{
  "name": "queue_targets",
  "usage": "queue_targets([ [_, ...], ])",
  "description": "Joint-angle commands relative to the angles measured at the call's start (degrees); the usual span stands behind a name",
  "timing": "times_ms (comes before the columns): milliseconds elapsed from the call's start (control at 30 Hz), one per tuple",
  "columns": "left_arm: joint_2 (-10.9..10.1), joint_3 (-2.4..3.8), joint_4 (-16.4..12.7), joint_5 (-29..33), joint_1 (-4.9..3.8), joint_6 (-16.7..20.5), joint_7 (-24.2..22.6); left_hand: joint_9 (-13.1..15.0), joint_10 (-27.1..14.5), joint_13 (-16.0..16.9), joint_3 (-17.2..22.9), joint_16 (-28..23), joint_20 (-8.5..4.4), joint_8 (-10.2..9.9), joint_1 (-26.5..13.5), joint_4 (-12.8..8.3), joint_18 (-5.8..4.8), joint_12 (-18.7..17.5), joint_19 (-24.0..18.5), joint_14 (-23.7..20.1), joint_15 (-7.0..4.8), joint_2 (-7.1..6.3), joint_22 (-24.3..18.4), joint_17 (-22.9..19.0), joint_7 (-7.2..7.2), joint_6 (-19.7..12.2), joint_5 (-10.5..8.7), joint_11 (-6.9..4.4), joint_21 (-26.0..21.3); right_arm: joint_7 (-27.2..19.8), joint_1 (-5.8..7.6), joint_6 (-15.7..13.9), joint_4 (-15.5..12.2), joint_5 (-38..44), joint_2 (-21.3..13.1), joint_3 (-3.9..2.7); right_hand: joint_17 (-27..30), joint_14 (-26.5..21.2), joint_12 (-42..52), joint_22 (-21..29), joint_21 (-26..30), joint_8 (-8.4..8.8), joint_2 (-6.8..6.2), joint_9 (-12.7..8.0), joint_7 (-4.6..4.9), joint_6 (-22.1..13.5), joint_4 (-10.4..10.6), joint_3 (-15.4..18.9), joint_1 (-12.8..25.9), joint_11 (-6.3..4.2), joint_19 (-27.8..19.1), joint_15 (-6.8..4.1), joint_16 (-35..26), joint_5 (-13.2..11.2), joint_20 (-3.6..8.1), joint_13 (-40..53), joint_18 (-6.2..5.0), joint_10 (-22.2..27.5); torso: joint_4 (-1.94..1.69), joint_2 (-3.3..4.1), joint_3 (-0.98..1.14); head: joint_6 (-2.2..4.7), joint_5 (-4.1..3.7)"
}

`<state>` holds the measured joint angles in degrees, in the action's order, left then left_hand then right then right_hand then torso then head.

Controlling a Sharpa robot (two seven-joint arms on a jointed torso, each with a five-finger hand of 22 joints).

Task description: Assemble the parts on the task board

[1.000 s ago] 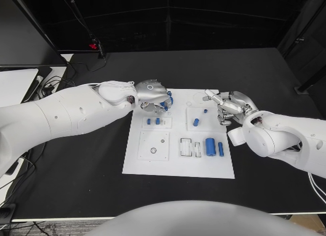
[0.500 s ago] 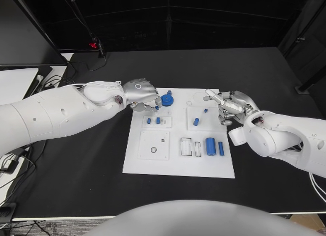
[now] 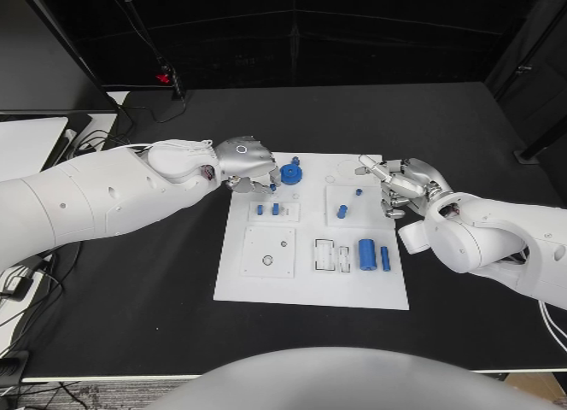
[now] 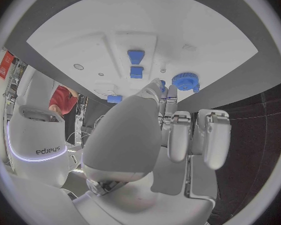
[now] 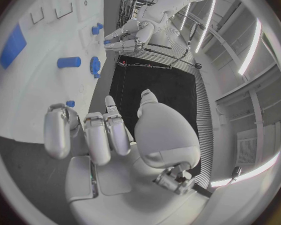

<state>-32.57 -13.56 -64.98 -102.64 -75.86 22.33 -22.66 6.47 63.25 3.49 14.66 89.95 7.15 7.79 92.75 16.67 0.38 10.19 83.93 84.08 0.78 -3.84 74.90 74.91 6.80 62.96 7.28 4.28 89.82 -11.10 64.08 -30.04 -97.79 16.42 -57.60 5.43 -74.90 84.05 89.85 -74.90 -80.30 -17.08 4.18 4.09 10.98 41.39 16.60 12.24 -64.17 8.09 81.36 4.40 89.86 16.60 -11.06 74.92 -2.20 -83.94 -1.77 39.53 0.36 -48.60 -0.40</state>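
The white task board lies in the middle of the table. A blue gear sits near its far left corner. My left hand hangs just left of the gear, fingers reaching toward it. A bit of blue shows behind the thumb tip; whether it is held is unclear. Two small blue pegs stand nearer me, and another peg to their right. Two blue cylinders lie in the board's right half. My right hand hovers at the board's far right edge with its fingers spread and nothing in them.
Several pale recesses mark the board's near half. Black table surrounds the board on all sides. A white surface with cables lies past the table's left edge.
My left hand has drawn back to the left off the blue gear, which now lies uncovered on the board. The right hand has stayed where it was.
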Motion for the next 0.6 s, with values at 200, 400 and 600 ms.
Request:
queue_targets([
  [200, 1.3, 0.03, 1.74, 0.11, 0.29, -1.84, 1.04, -0.08, -0.12, -0.05, 0.7, 0.05, -0.12, -0.27, 0.02, 0.02, -0.38, -0.55, 6.07, 5.92, 0.53, -0.2, 15.1, 15.09, 0.41, -0.48, 0.1, 0.36, 0.18, -0.28, 0.04, 0.22, -0.19, 0.08, -0.07, -0.02, -15.1, 5.95, 0.15, -10.94, 0.28, -0.29, 0.57, -0.01, 1.36, -0.1, -0.01, 0.28, -0.14, 0.04, -0.42, 0.25, 0.14, 0.25, 0.16, 15.08, -0.9, -6.06, -0.04, 0.04, 0.04, -0.21, 0.03],
  [400, 1.9, 0.03, 2.73, 0.11, 0.52, -2.25, 0.88, -0.09, -0.11, -0.04, 0.77, 0.05, -0.11, -0.29, 0.05, 0.0, -0.38, -0.58, 6.07, 5.92, 0.55, -0.21, 15.1, 15.09, 0.42, -0.49, 0.1, 0.37, 0.18, -0.3, 0.03, 0.22, -0.22, 0.08, -0.05, -0.02, -15.1, 5.95, 0.15, -10.94, 0.28, -0.29, 0.57, -0.01, 1.36, -0.1, -0.01, 0.28, -0.14, 0.04, -0.42, 0.25, 0.14, 0.25, 0.16, 15.08, -0.9, -6.06, 0.01, 0.02, 0.01, -0.3, 0.11],
  [600, 1.98, 0.03, 2.87, 0.11, 0.57, -2.6, 0.29, -0.13, -0.05, -0.03, 0.83, 0.05, -0.08, -0.34, -0.04, 0.04, -0.38, -0.66, 6.07, 5.92, 0.61, -0.37, 15.1, 15.09, 0.49, -0.49, 0.05, 0.47, 0.18, -0.3, 0.03, 0.18, -0.2, 0.08, -0.09, -0.02, -15.1, 5.95, 0.15, -10.94, 0.28, -0.29, 0.57, -0.01, 1.36, -0.1, -0.01, 0.28, -0.14, 0.04, -0.42, 0.25, 0.14, 0.25, 0.16, 15.08, -0.9, -6.06, -0.03, 0.0, 0.03, -0.41, 0.01],
])
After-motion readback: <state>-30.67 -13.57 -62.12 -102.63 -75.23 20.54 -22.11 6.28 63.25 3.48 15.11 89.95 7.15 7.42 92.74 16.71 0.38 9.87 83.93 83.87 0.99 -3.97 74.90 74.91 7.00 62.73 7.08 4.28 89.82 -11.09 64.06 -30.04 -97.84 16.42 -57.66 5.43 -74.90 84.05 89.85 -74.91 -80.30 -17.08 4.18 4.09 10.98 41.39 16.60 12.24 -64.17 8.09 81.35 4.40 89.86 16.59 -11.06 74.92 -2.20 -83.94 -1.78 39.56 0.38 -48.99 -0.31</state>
